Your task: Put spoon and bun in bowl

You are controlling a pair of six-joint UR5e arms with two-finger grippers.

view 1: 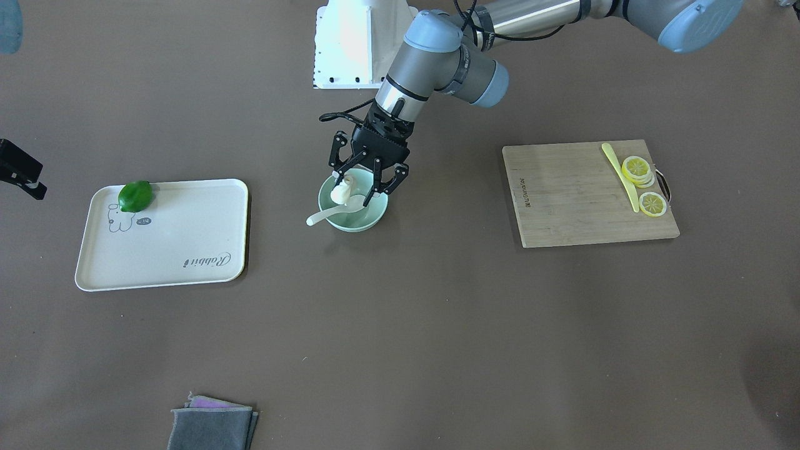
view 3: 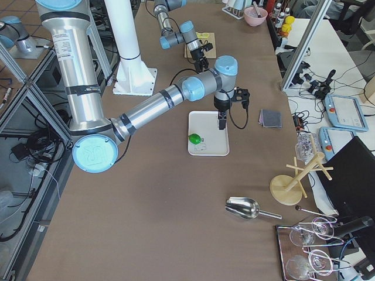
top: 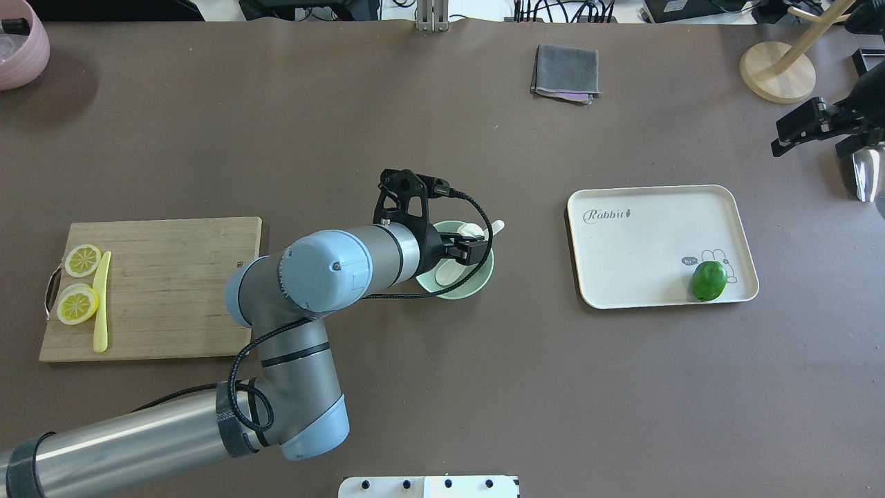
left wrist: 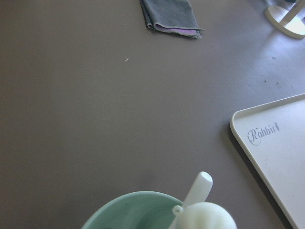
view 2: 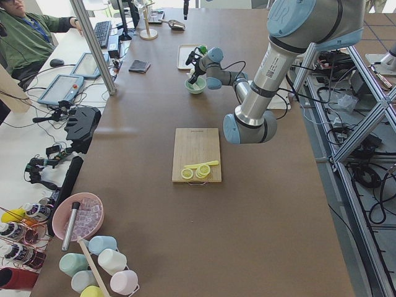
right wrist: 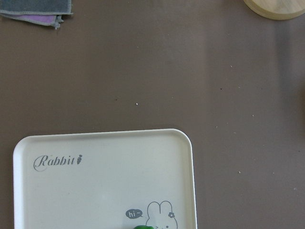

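Observation:
The mint-green bowl [view 1: 375, 220] stands mid-table. The white bun [view 1: 342, 192] hangs above it, clinging to a finger of my left gripper. The white spoon [view 1: 326, 215] rests with its scoop in the bowl and its handle over the rim. My left gripper [view 1: 365, 180] hangs just over the bowl, jaws spread wide. The left wrist view shows the bowl rim [left wrist: 124, 210], the spoon handle [left wrist: 199, 187] and the bun [left wrist: 207, 218] at the bottom edge. My right gripper [top: 805, 128] is far off, near the tray; it is wide open.
A cream tray [view 1: 187, 250] holds a green fruit [view 1: 135, 195]. A wooden cutting board [view 1: 562, 200] carries lemon slices [view 1: 652, 204] and a yellow knife [view 1: 622, 175]. A folded grey cloth [view 1: 209, 425] lies at the table's far edge. A wooden stand base [top: 776, 72] sits in a corner.

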